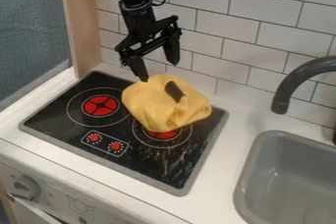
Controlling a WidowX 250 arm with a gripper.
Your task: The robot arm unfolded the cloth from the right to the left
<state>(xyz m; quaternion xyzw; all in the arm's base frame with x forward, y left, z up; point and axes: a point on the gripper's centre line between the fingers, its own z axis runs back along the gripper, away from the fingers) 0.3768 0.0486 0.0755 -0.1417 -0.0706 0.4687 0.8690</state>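
The black gripper (pixel 158 71) hangs over the back of the stove top, its two fingers spread apart with nothing between them. Just below it lies the yellow cloth (pixel 154 106), bunched in a rounded heap with folds toward its right end. The tip of the left finger is at the cloth's upper edge; whether it touches cannot be told. A dark elongated thing (pixel 174 91) shows on top of the cloth. The heap covers the back right part of the black stove top (pixel 148 161) and part of the right burner.
A grey sink (pixel 246 181) is set into the white counter on the right, with a dark curved faucet (pixel 282 93) above it. White tiled wall (pixel 246 21) stands behind the stove. A wooden post (pixel 84 26) rises at the back left. Oven knobs sit on the front panel.
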